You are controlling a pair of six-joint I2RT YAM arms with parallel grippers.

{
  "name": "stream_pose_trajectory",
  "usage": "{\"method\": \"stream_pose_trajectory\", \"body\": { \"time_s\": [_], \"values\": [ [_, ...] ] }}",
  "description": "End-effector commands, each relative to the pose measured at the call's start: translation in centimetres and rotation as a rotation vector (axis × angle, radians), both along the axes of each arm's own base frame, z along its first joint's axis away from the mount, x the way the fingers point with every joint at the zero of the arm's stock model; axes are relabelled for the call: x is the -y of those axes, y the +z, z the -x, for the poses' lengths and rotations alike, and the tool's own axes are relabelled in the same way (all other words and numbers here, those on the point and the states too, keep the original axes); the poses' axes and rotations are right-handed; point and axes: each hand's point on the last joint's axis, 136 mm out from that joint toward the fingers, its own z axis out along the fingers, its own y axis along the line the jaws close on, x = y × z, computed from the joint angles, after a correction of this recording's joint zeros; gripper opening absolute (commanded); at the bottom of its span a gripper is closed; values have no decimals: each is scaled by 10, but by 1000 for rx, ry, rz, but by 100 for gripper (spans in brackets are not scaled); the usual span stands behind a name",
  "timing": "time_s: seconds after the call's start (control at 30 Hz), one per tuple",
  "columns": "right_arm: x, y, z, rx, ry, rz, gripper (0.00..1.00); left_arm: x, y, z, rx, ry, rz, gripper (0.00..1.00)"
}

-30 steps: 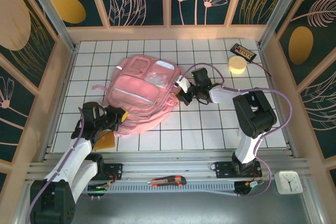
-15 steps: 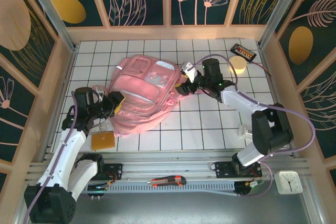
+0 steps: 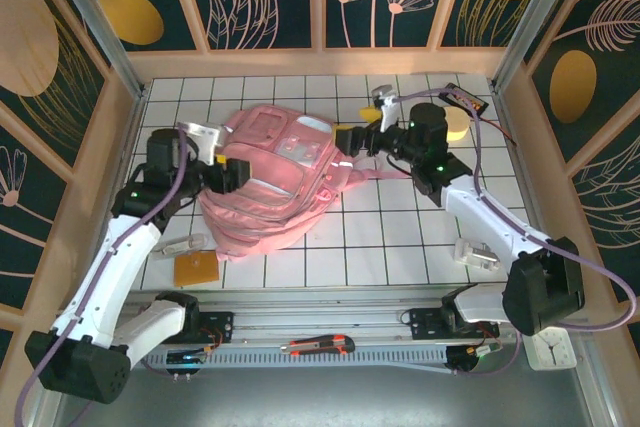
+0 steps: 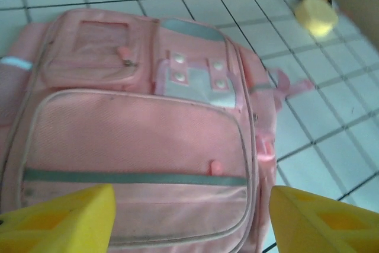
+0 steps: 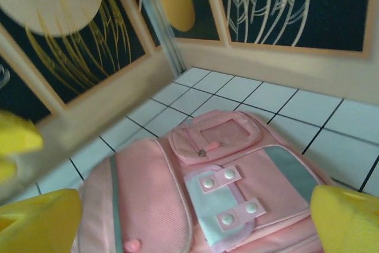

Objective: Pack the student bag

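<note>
The white tiled table (image 3: 400, 247) is taken up left of centre, toward its far edge, by the student bag (image 3: 275, 187), which is laid flat with its front pockets upward. Its long axis is judged to run obliquely, from the table's near left toward the far middle.

The bag is flanked by both arms. The left gripper (image 4: 189, 223) is held over its left flank and is aimed across the pockets. The right gripper (image 5: 192, 223) is held above its far-right end and is aimed back across it toward the left edge. Both sets of jaws are spread wide, and nothing is gripped by either.

The bag is thus placed between the 2 tools, and neither is judged clearly nearer. No open compartment can be made out, so an opening is probably called for first.

1 yellow block (image 4: 317, 16) is set near the far right corner, and 1 orange square (image 3: 195, 269) toward the near left corner.
</note>
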Motion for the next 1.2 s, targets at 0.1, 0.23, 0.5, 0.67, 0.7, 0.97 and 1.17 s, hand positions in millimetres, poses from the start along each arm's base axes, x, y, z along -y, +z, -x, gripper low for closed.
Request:
{"method": "stream_pose_trajectory", "body": {
  "time_s": [0.1, 0.23, 0.5, 0.67, 0.7, 0.97, 1.17],
  "values": [
    [4, 23, 13, -73, -27, -125, 99, 13, -64, 27, 159, -436, -426, 77],
    [20, 28, 28, -28, -123, -137, 99, 9, -78, 28, 222, -458, -506, 99],
    [27, 14, 48, 24, -101, -59, 99, -3, -82, 4, 361, -453, -690, 98],
    [27, 8, 50, 31, -88, -25, 92, -11, -89, -13, 416, -448, -815, 96],
    [27, 8, 50, 36, -84, -15, 91, -11, -93, -15, 411, -460, -833, 94],
    [37, 5, 38, 43, -126, 23, 89, -4, -117, -7, 378, -592, -928, 85],
    [36, -1, 37, 25, -117, 23, 89, 3, -105, -4, 391, -597, -920, 83]
  ]
}}
